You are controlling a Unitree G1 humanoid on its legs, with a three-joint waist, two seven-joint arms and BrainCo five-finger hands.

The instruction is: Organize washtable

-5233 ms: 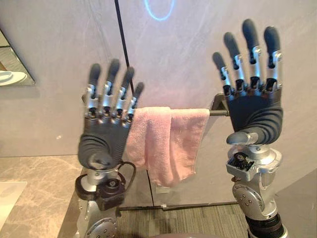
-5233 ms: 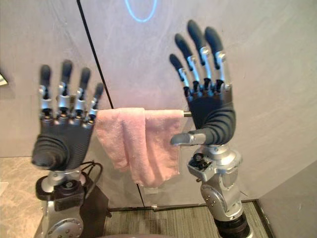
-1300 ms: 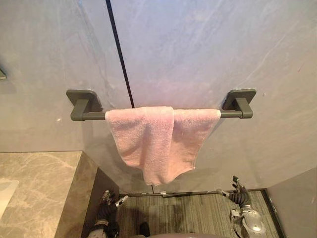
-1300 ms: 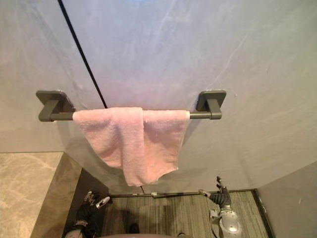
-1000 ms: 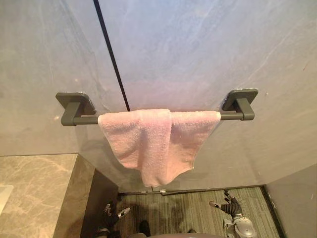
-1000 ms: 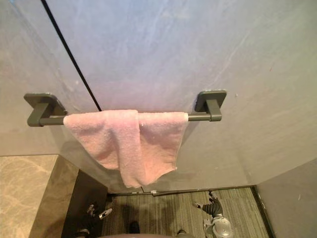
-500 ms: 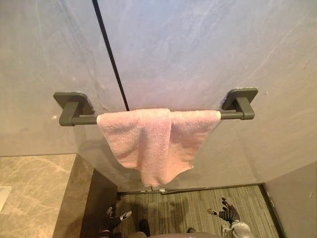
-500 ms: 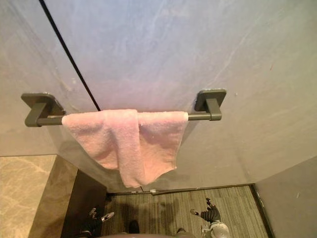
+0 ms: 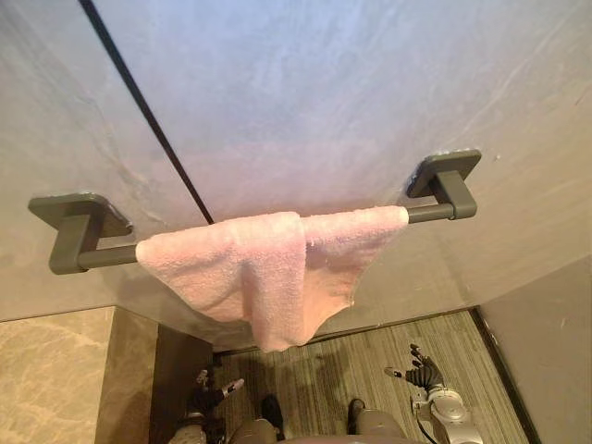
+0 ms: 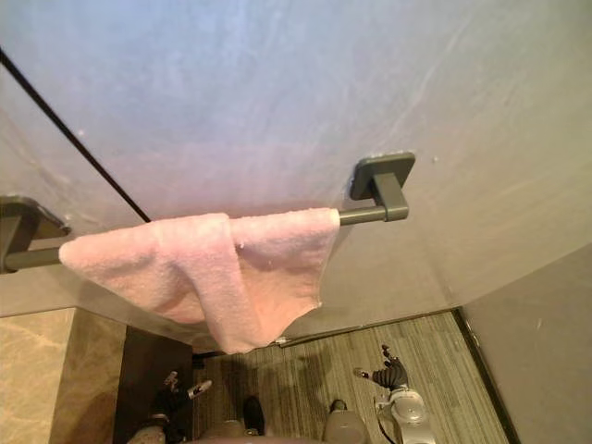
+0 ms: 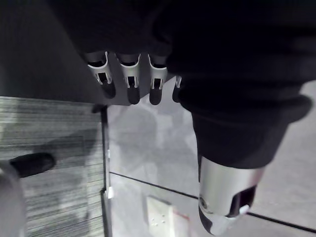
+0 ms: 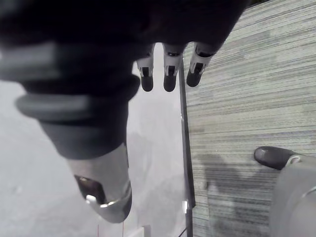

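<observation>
A pink towel (image 9: 268,273) hangs bunched over a dark grey wall rail (image 9: 430,212), with one fold drooping lower in the middle. My left hand (image 9: 205,396) hangs low by the floor at the lower left, fingers relaxed and holding nothing. My right hand (image 9: 424,374) hangs low at the lower right, fingers spread and empty. In the left wrist view the left hand's fingers (image 11: 132,88) point straight out over the floor; the right wrist view shows the right hand's fingers (image 12: 169,76) straight too.
The marble washtable top (image 9: 55,379) lies at the lower left, its dark side panel (image 9: 176,356) beside the left hand. Striped grey carpet (image 9: 370,370) covers the floor below the towel. A grey wall (image 9: 546,351) closes the right side.
The camera has tilted and shifted, so the rail now slants. Since 5.2 s ago both hands have dropped from in front of the towel to hang low near the floor.
</observation>
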